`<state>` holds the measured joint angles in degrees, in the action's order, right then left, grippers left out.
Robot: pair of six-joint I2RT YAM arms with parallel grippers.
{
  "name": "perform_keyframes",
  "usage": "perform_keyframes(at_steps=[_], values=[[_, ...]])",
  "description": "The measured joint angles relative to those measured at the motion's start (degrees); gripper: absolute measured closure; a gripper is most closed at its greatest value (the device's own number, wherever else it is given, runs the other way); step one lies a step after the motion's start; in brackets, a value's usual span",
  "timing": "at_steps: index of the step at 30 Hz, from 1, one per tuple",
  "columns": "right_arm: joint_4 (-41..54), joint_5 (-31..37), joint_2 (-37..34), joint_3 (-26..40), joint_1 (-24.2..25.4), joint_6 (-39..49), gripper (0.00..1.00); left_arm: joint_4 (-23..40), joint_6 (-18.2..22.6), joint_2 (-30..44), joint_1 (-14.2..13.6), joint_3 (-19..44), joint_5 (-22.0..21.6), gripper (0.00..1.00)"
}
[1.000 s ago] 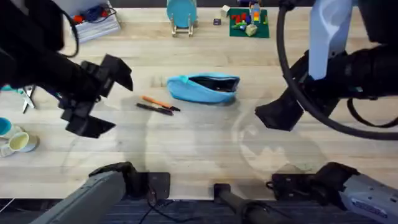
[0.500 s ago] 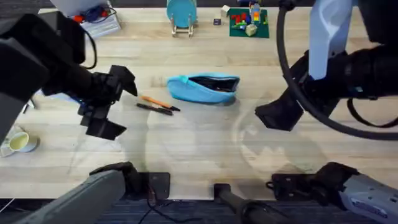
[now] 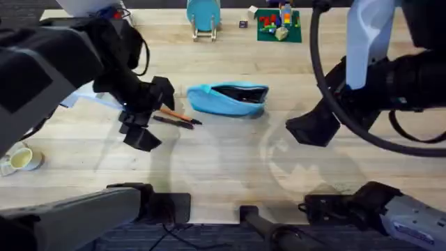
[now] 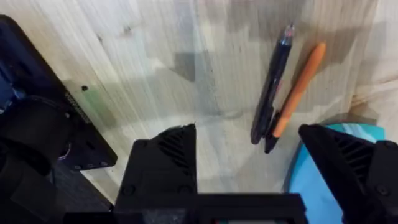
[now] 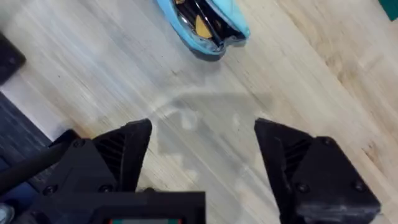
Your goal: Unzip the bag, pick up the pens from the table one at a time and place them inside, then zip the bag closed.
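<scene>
Overhead: two pens (image 3: pixel 175 117), one orange and one black, lying side by side mid-desk, just left of one unzipped blue bag (image 3: pixel 228 98); long axes running left-right, slightly slanted. Left gripper (image 3: pixel 146 111), fingers spread wide, hovering over the pens' left ends. Right gripper (image 3: pixel 312 129) empty, fingers wide, toward the right edge. Teal stand (image 3: pixel 203 15) at the far edge

left arm — reaching in toward the middle, left gripper (image 3: pixel 143 115) fingers spread | right arm — raised, right gripper (image 5: pixel 202 158) fingers apart, holding nothing
</scene>
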<state>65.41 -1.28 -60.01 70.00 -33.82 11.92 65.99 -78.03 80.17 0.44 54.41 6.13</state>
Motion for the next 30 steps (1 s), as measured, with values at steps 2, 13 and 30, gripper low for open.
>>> perform_keyframes(at_steps=[2,13,30], values=[[0.0,0.0,0.0,0.0,0.0,0.0,0.004,-0.15,-0.3,0.68,-0.97,0.0,-0.02,0.005],[0.0,0.0,0.0,0.0,0.0,0.0,0.004,-0.04,-0.64,4.44,-2.07,0.0,-1.49,0.006],[0.0,0.0,0.0,0.0,0.0,0.0,0.004,-1.77,0.69,8.53,-2.07,-0.81,-2.99,0.006]])
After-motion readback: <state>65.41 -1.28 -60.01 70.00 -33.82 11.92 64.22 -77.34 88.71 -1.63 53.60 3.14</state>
